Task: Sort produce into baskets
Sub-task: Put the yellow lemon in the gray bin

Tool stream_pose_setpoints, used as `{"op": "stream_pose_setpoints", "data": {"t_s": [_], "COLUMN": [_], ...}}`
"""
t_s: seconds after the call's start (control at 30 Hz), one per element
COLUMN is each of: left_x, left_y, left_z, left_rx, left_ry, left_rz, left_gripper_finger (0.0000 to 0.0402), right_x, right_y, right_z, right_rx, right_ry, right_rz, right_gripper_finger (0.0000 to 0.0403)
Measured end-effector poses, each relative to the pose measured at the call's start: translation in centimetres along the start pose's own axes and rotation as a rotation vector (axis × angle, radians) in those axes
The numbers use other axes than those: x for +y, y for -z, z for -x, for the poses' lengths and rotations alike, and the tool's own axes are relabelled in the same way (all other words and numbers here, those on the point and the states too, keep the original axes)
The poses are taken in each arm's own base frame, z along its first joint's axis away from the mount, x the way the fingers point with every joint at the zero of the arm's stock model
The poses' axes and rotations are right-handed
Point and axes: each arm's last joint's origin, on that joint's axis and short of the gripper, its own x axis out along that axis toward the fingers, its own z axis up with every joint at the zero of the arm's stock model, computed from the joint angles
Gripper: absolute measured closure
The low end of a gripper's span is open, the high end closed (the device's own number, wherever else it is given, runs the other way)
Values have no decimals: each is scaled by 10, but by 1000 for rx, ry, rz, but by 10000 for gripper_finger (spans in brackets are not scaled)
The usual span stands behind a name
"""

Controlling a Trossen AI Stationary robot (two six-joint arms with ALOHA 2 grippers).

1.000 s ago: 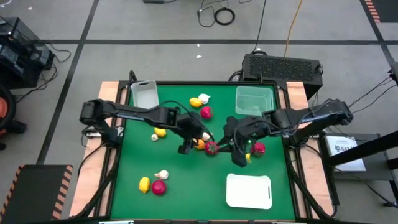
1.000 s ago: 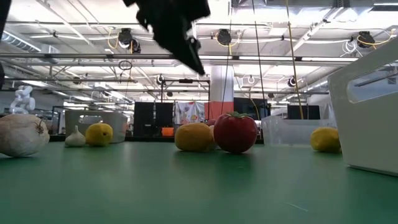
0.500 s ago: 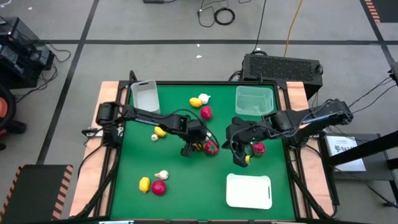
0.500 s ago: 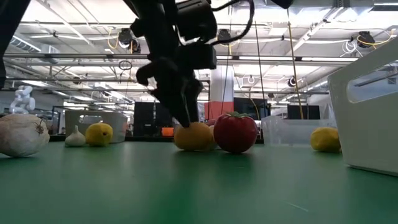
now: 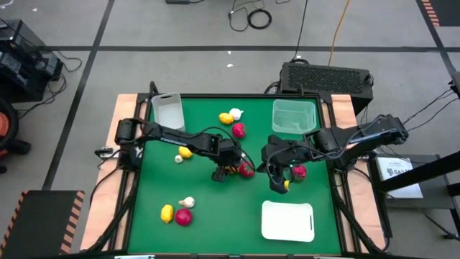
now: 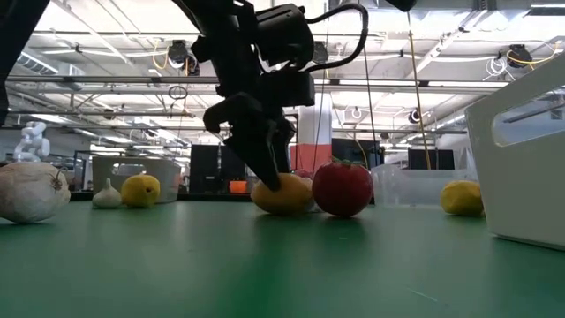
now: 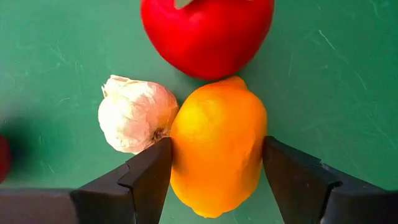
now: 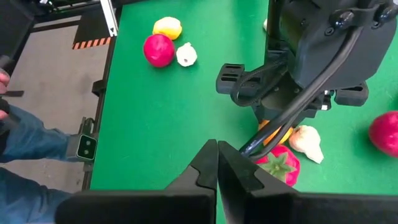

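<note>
Left wrist view: left gripper straddles lemon, garlic beside; right gripper closed.

An orange-yellow lemon, a white garlic bulb (faintly pink-streaked) and red fruit on green table.

lemon between garlic bulb and tomato, mid-table
</note>
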Motion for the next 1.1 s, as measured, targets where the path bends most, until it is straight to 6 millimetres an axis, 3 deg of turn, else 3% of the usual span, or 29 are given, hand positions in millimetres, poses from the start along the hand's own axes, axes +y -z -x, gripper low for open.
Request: {"op": "stream_pose_setpoints", "data": {"t_s": [0.47,0.8,1.1], "left_x": [-3,-5,-4], "left_y": [0,-6,-3], "left_z": [-2,0,-1], "left_rx": [11,18,32], "left_ry": [1,19,-1], "left_rz": [4,16,21], "left_gripper_finger": [154,107,105], "right_x": [-2,-2,-2], "right_y": [-1,-1,-1], "right_z": [0,0,0], "right_rx": [-12,-12,-12], "right_ry": [24,25,26], "right_rz": [-4,-5,-1], "right_gripper_finger": [403,402,402]}}
